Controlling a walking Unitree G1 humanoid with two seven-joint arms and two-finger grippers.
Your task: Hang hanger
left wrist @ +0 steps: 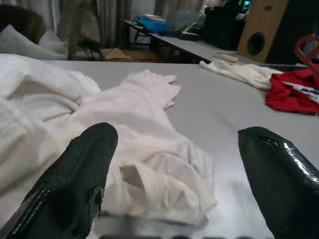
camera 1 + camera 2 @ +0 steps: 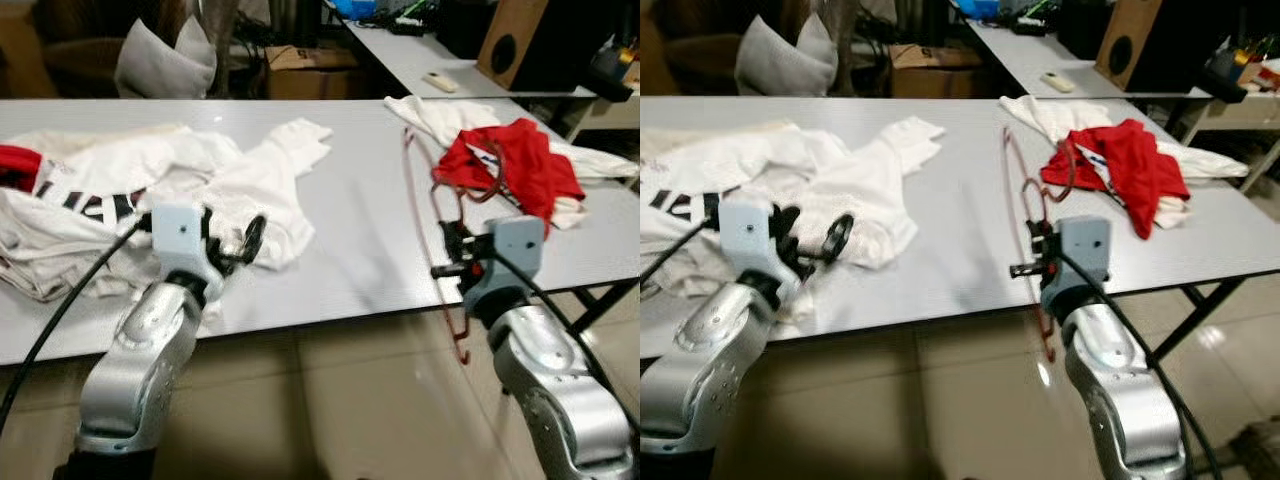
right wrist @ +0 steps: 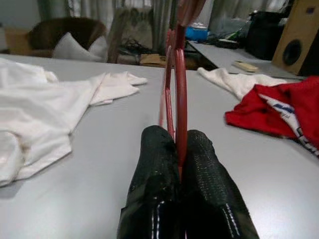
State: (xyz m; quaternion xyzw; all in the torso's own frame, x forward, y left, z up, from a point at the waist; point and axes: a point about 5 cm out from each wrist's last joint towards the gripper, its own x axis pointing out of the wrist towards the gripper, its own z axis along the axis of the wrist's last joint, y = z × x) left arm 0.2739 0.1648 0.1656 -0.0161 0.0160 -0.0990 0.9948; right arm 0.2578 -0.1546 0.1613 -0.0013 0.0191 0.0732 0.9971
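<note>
Right claw (image 3: 177, 149) clamped on red hanger (image 2: 420, 215) at counter's (image 2: 360, 240) front edge, near right corner. Left claw (image 1: 174, 174) spread wide over white shirt (image 2: 230, 180) near front-left.

A lived-in home room used as a work space — a grey folding surface (image 2: 350, 250) strewn with laundry, a wooden speaker (image 2: 528, 42) at the far right corner, a pillow (image 2: 165, 62), cardboard box (image 2: 310, 70) and tiled floor (image 2: 330, 410) behind
</note>
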